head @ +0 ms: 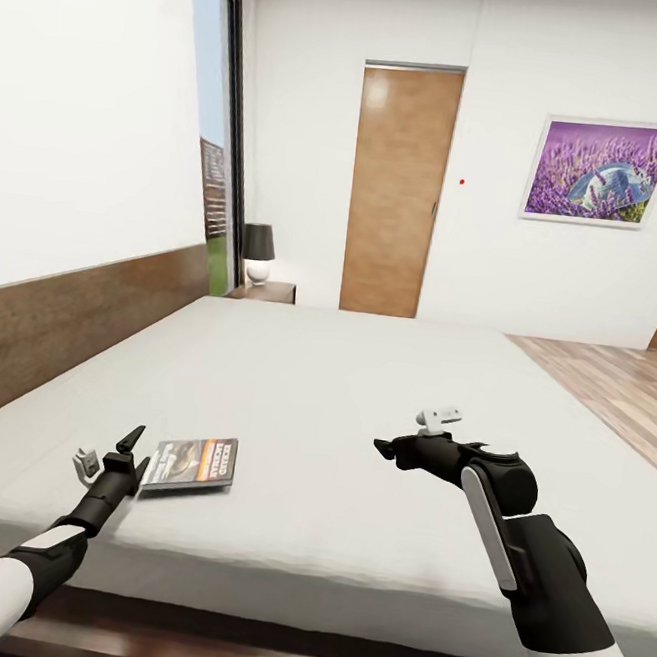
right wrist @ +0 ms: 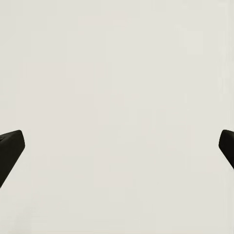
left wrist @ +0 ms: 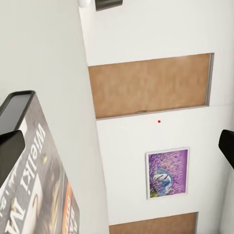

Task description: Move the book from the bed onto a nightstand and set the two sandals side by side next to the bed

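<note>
The book [head: 192, 463], a thin dark paperback with an orange band, lies flat on the off-white bed [head: 343, 390] near its front left corner. My left gripper [head: 139, 449] stands open right at the book's left edge. In the left wrist view the book [left wrist: 41, 190] lies close against one fingertip [left wrist: 9, 148], and nothing is held between the fingers. My right gripper [head: 382, 450] hovers open over bare mattress further right, and its fingertips [right wrist: 9, 146] frame only mattress. A dark nightstand [head: 268, 291] stands at the bed's far left corner. The sandals are out of view.
A black-shaded lamp [head: 259, 251] sits on the nightstand. The brown headboard [head: 78, 324] runs along the bed's left side below a blank white wall. A wooden door [head: 400, 190] and a purple picture [head: 600, 172] are on the far wall. Wood floor [head: 624, 387] lies right of the bed.
</note>
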Controlling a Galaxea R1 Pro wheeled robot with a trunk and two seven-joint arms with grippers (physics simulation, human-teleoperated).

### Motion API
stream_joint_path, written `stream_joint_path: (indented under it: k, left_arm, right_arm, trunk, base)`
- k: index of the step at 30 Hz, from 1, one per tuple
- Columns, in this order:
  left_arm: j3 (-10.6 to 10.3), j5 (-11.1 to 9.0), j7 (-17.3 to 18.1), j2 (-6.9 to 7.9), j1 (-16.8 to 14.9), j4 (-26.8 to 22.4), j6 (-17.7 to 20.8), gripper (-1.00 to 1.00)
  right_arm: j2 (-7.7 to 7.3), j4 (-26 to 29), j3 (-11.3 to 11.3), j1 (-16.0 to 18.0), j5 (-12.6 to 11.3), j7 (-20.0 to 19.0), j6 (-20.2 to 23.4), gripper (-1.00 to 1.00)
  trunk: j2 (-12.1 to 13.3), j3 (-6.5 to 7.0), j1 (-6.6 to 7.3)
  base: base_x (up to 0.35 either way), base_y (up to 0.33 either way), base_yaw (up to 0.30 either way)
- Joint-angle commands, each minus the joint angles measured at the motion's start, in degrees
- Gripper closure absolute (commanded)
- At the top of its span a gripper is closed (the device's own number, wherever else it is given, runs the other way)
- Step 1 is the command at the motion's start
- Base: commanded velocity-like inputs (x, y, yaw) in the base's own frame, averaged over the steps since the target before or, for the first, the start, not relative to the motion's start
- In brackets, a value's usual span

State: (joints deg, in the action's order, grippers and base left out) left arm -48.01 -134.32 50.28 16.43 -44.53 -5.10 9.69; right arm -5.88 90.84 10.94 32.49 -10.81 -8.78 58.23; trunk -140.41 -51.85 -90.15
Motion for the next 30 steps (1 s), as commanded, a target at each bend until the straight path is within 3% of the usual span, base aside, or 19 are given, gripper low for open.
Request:
stream_joint_path:
  k: [1, 22, 30]
  left_arm:
    - [-0.33, -0.58, 0.20, 0.01, -0.03, 0.00, 0.60, -1.00]
    - [-0.33, -0.59, 1.99, 0.09, 0.03, 0.00, 0.68, -1.00]
    - [-0.33, -0.56, 2.61, 0.09, 0.05, 0.00, 0.68, -1.00]
  right_arm:
    - [-0.03, 0.04, 0.04, 0.04, -0.09, -0.01, 0.22, -1.00]
    - [-0.01, 0.04, 0.04, 0.05, -0.09, -0.02, 0.22, -1.00]
    - [-0.01, 0.04, 0.07, 0.04, -0.09, -0.01, 0.22, -1.00]
  trunk:
    - [-0.03, -0.06, 0.01]
    - [-0.03, -0.06, 0.01]
    - [-0.03, -0.06, 0.01]
  base:
    - [0.020, -0.011, 0.000]
    - [0.003, -0.002, 0.000]
    - [-0.138, 0.000, 0.000]
